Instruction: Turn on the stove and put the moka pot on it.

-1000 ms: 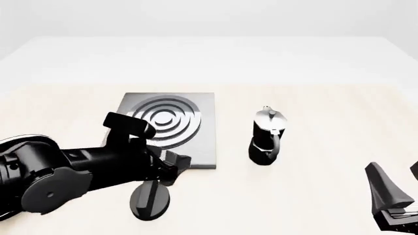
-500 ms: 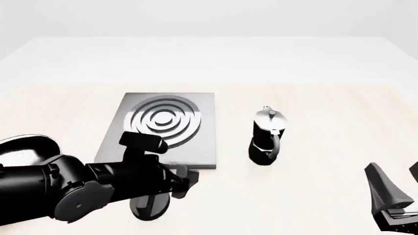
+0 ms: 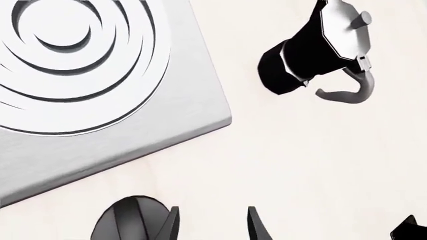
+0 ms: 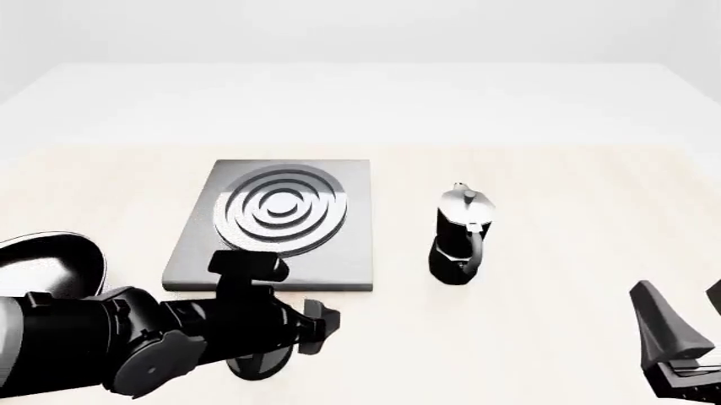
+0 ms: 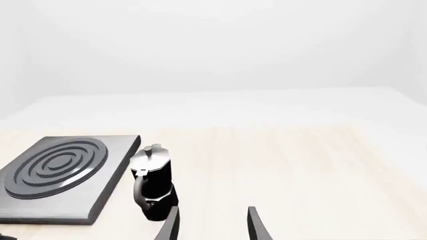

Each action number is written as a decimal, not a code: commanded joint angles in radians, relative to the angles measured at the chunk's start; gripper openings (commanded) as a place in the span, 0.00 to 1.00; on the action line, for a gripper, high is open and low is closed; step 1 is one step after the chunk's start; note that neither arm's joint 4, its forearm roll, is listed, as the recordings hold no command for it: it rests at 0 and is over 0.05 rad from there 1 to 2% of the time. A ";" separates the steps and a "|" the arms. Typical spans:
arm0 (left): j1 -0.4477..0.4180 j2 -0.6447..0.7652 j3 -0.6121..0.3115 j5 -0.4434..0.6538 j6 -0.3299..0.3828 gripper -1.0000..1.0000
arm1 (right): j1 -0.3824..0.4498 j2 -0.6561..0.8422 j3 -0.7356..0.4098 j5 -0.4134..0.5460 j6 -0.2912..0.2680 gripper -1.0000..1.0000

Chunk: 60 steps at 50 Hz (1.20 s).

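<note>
Fingers first: your left gripper [image 3: 212,225] has its two finger tips spread apart w/ bare table between them, nothing held. In the left wrist view the black oval knob [image 3: 130,220] sits just beside one finger, outside the gap, not between them. Can't tell if that finger touches it.

In the front view your left gripper [image 4: 319,327] hangs low over the near part of the table, just in front of the stove [image 4: 273,228], and the arm covers most of the knob [image 4: 257,364].

Right gripper [image 5: 212,224] is also spread wide, nothing in it. It sits low at the near right corner in the front view [image 4: 687,325], well apart from everything.

The moka pot [image 4: 461,234] stands upright on the table [image 4: 563,186], right of the stove w/ a clear strip of table between them, so not on the burner [image 4: 276,209]. Handle faces toward your side. Silver lid w/ its little knob on top.

Frying pan [image 4: 51,263] pokes out at the left edge behind your left arm, mostly hidden.
</note>
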 commanded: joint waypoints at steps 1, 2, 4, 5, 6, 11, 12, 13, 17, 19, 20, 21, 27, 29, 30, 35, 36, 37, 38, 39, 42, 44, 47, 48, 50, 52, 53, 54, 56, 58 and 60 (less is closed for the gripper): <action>0.003 0.046 0.015 -0.039 -0.024 1.00 | -0.004 0.000 0.000 0.003 0.002 1.00; 0.006 0.050 0.016 -0.042 -0.022 1.00 | -0.005 0.000 0.000 0.004 0.003 1.00; 0.015 0.053 0.017 -0.045 -0.018 1.00 | -0.004 0.000 0.000 0.004 0.004 1.00; 0.015 0.053 0.017 -0.045 -0.018 1.00 | -0.004 0.000 0.000 0.004 0.004 1.00; 0.018 0.055 0.019 -0.048 -0.020 1.00 | -0.003 0.000 0.000 0.004 0.004 1.00; 0.033 0.052 0.025 -0.048 -0.016 1.00 | 0.000 0.000 0.000 0.006 0.005 1.00; 0.035 0.053 0.026 -0.049 -0.016 1.00 | 0.002 0.000 0.000 0.006 0.005 1.00; 0.035 0.054 0.028 -0.051 -0.019 1.00 | 0.003 0.000 0.000 0.007 0.005 1.00; 0.047 0.053 0.031 -0.051 -0.018 1.00 | 0.006 0.000 0.000 0.008 0.007 1.00; 0.053 0.049 0.033 -0.050 -0.015 1.00 | 0.008 0.000 0.000 0.007 0.007 1.00; 0.053 0.049 0.035 -0.052 -0.018 1.00 | 0.008 0.000 0.000 0.007 0.007 1.00; 0.059 0.046 0.035 -0.048 -0.015 1.00 | 0.008 0.000 0.000 0.007 0.008 1.00; 0.071 0.034 0.038 -0.045 -0.006 1.00 | 0.013 0.000 0.000 0.006 0.009 1.00; 0.077 0.026 0.038 -0.039 -0.001 1.00 | 0.014 0.000 0.000 0.005 0.009 1.00; 0.082 0.023 0.038 -0.037 0.002 1.00 | 0.014 0.000 0.000 0.004 0.009 1.00; 0.091 0.011 0.041 -0.030 0.008 1.00 | 0.013 0.000 0.000 0.004 0.009 1.00; 0.093 0.009 0.042 -0.029 0.010 1.00 | 0.012 0.000 0.000 0.004 0.009 1.00; 0.095 0.008 0.042 -0.029 0.012 1.00 | 0.012 0.000 0.000 0.004 0.009 1.00; 0.101 0.002 0.043 -0.025 0.014 1.00 | 0.011 0.000 0.000 0.004 0.009 1.00; 0.101 -0.003 0.043 -0.021 0.014 1.00 | 0.011 0.000 0.000 0.004 0.009 1.00; 0.115 -0.018 0.043 -0.010 0.023 1.00 | 0.012 0.000 0.000 0.002 0.011 1.00; 0.125 -0.024 0.044 -0.007 0.029 1.00 | 0.013 0.000 0.000 0.001 0.012 1.00; 0.130 -0.030 0.049 -0.007 0.030 1.00 | 0.015 0.000 0.000 -0.001 0.012 1.00; 0.130 -0.030 0.052 -0.010 0.031 1.00 | 0.016 0.000 0.000 -0.001 0.012 1.00; 0.140 -0.030 0.058 -0.013 0.034 1.00 | 0.017 0.000 0.000 -0.001 0.011 1.00; 0.138 -0.031 0.062 -0.016 0.030 1.00 | 0.018 0.000 0.000 -0.001 0.010 1.00; 0.148 -0.031 0.064 -0.016 0.036 1.00 | 0.019 0.000 0.000 -0.001 0.010 1.00; 0.146 -0.030 0.067 -0.018 0.033 1.00 | 0.021 0.000 0.000 -0.002 0.010 1.00; 0.157 -0.031 0.070 -0.018 0.038 1.00 | 0.022 0.000 0.000 -0.001 0.009 1.00; 0.160 -0.035 0.071 -0.016 0.039 1.00 | 0.024 0.000 0.000 -0.001 0.009 1.00; 0.165 -0.039 0.071 -0.013 0.040 1.00 | 0.027 0.000 0.000 -0.001 0.008 1.00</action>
